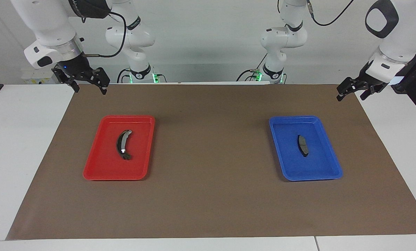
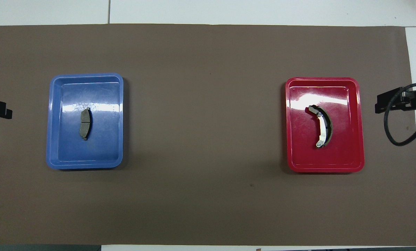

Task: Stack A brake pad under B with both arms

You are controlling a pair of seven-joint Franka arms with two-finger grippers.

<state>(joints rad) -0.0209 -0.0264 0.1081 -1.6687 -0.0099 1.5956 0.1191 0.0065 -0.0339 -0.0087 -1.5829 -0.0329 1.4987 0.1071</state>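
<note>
Two grippers hang spread and empty over the mat's corners nearest the robots, the right gripper [image 1: 87, 82] toward the red tray [image 1: 100, 167], the left gripper [image 1: 354, 90] toward the blue tray [image 1: 281, 157]. Pad A [image 1: 302, 145], small, matte grey, lies in blue; crescent B [image 1: 123, 144], silver-banded, in red. Both look rigid and fairly heavy, best pinched mid-length across the width.

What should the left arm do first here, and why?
Probably lower the left gripper toward the small pad in the blue tray. That pad must go underneath, so it moves first. Both grippers hang open and empty at the mat's ends; the right gripper waits, and the crescent piece lies untouched in the red tray.
</note>
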